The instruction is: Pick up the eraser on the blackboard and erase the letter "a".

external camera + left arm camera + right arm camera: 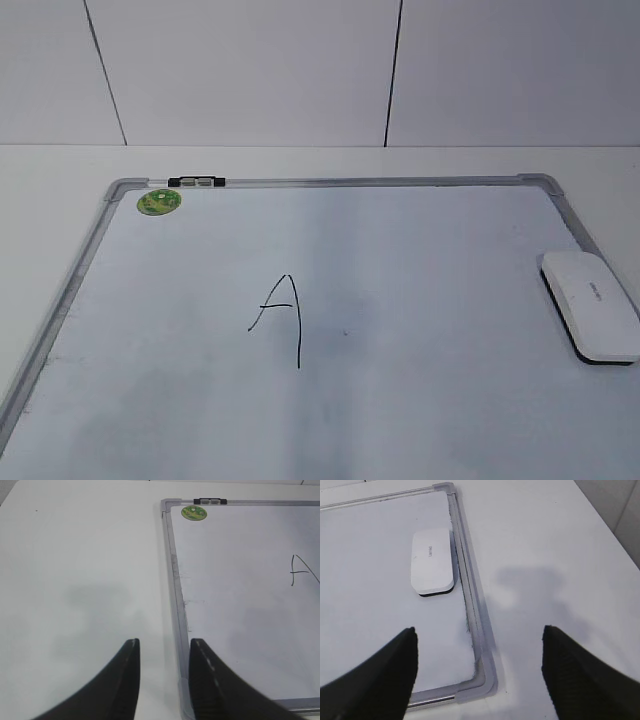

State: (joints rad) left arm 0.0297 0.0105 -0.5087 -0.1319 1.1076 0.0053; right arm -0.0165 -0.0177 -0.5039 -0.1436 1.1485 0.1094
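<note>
The blackboard (pixel 350 182) is a white dry-erase board with a grey frame, lying flat on the white table. The white eraser (pixel 592 300) lies felt-down on the board's right edge, by the frame. In the right wrist view the eraser (pixel 432 562) is ahead and left of my right gripper (pixel 479 632), which is wide open and empty above the board's near right corner. My left gripper (pixel 163 642) is open and empty, straddling the board's left frame (pixel 172 555). No lowercase "a" shows; only a tall capital "A" (pixel 282 310) is on the board.
A round green sticker (pixel 159 201) and a small black-and-white clip (pixel 197 182) sit at the board's far left corner. White table (pixel 60 170) surrounds the board, with a panelled wall behind. Neither arm shows in the exterior view.
</note>
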